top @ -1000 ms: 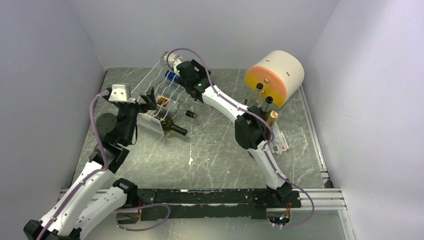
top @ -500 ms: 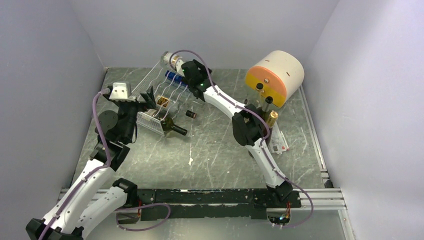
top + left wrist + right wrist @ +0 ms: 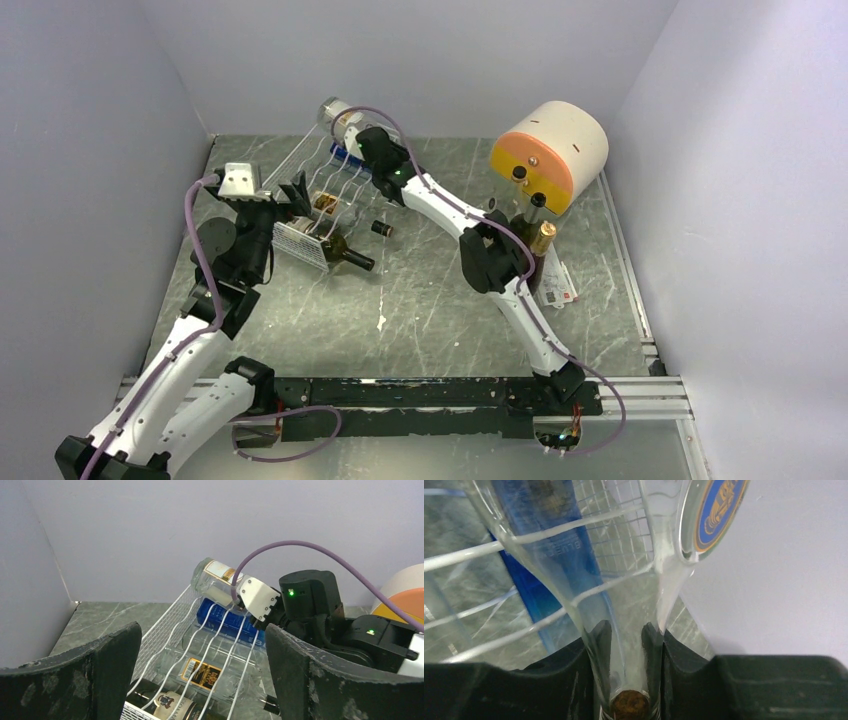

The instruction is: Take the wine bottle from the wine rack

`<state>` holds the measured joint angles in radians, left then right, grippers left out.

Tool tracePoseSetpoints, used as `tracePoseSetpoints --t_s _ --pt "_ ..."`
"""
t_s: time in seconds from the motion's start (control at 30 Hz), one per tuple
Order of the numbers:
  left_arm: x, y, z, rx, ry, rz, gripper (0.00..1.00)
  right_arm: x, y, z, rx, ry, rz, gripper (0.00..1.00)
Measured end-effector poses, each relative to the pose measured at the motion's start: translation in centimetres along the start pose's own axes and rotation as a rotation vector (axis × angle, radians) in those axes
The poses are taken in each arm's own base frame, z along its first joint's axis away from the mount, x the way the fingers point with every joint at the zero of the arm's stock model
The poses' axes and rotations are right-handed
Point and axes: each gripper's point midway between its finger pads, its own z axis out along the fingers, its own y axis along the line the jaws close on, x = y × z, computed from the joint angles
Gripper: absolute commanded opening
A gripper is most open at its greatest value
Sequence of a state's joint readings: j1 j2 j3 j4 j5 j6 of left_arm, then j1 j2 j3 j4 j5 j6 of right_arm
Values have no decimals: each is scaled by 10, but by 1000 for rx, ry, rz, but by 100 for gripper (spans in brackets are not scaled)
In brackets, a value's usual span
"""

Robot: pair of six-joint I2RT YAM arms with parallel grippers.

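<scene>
The white wire wine rack (image 3: 322, 190) stands tilted at the back left, with several bottles lying in its rows. A clear wine bottle (image 3: 337, 114) with a round blue and gold label lies at its top end. My right gripper (image 3: 626, 645) is shut on that bottle's neck (image 3: 624, 610), and the brown cork shows between the fingers. From the left wrist, the same bottle (image 3: 212, 575) sits above a blue bottle (image 3: 230, 622). At the rack's lower mesh end, my left gripper (image 3: 200, 680) is open and holds nothing.
In the rack lie a blue bottle (image 3: 345, 155), a clear bottle with a gold label (image 3: 326, 203) and a dark green bottle (image 3: 345, 255). The clear bottle has a dark cap. A cream and orange cylinder (image 3: 550, 150) and upright bottles (image 3: 540, 235) stand back right.
My right gripper slid further back left along the top bottle's neck and closed on it. The left gripper hardly moved beside the rack and stayed open.
</scene>
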<state>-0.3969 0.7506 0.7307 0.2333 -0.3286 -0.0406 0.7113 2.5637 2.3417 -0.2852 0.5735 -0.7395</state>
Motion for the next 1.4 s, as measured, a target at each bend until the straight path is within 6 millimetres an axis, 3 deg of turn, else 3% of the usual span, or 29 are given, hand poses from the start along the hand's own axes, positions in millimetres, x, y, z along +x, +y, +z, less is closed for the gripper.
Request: tracePoseSetpoints --t_s 0.03,0.17,0.4,0.53,0.63,0.87,0.97,1.13,1.4 --pt "1 0 0 0 1 0 96 -1 0 -3 -8 -1 10 0" --pt "1 0 1 1 4 1 96 -12 7 -26 -63 -17 69 0" --pt "5 0 3 0 14 5 96 -18 34 -87 -258 -6 197 0" --pt "7 0 4 3 19 7 96 -18 60 -128 -423 1 363 0" --pt "7 0 4 3 19 7 97 -16 68 -156 -512 16 528 0" --pt "7 -1 4 6 19 10 97 -16 49 -212 -633 45 883 0" --pt "7 -3 4 19 19 15 97 -28 37 -228 -657 7 987 0" --pt "8 -14 3 88 21 26 96 -37 1 -255 -655 -67 1089 0" --pt "10 -40 3 230 24 28 95 -31 -26 -314 -705 -139 1106 0"
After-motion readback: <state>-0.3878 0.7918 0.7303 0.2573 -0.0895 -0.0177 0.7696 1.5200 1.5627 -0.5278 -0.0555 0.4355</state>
